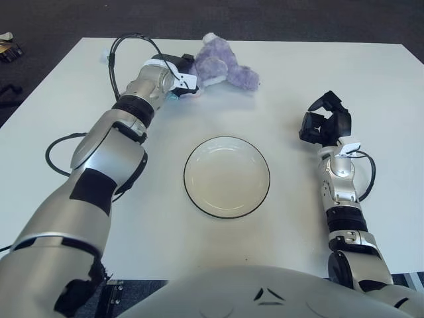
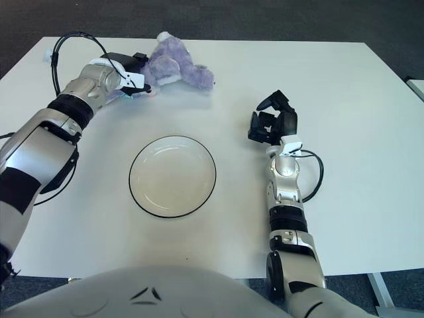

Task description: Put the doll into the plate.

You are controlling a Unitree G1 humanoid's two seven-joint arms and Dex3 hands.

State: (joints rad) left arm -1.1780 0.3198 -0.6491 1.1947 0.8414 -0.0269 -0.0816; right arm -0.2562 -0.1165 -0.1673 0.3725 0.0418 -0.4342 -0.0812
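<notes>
left hand fingers: hidden for the most part behind the wrist and the toy, so i cannot tell how far they are spread or whether they have closed on anything; the dark fingertips show right against the doll's near-left side.
left hand [image 1: 182, 76]: reached out to the far side of the table, at the doll's left edge, arm stretched long across the white top.
doll [image 1: 224, 68]: purple plush with a pale patch, lying on its side near the far edge of the table, well apart from the plate.
right hand fingers: black, curled loosely inward, with gaps between them, gripping nothing.
right hand [image 1: 324, 124]: to the right of the plate, apart from it, forearm running back toward the body.
plate [image 1: 199, 193]: round, white with a dark rim, flat on the table between the two arms, nothing in it.
table [image 1: 318, 73]: white top, dark floor beyond its far edge.
</notes>
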